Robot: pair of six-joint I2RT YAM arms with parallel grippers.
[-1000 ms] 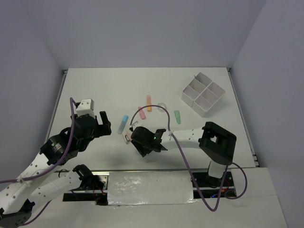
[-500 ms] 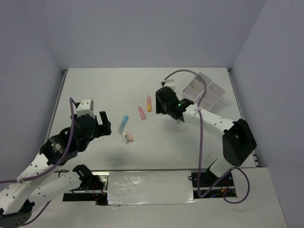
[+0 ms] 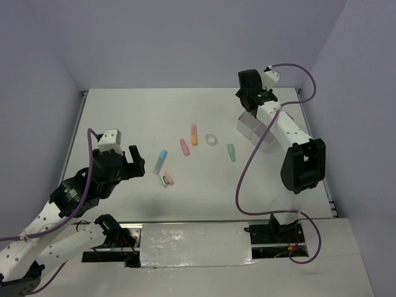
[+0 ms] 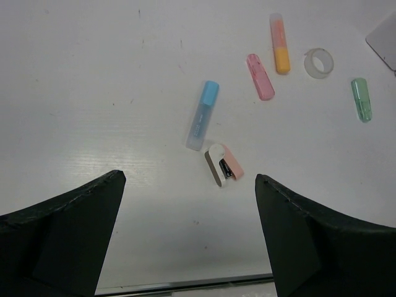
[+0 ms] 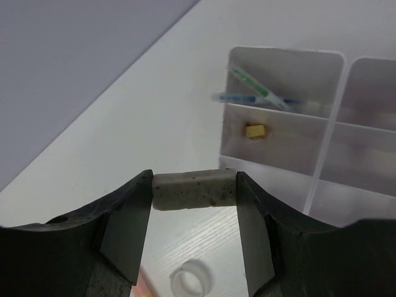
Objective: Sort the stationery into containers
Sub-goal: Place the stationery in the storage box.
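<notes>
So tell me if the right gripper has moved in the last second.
Yes. The right gripper, clamping a grey eraser, went from beside the pink stapler away and rightward to above the white tray.

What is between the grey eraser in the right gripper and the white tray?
Nothing visible. The right gripper holds the grey eraser in the air near the white tray, with only bare table showing between them.

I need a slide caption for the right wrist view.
Right end effector holds a grey speckled block near the white tray.
</notes>
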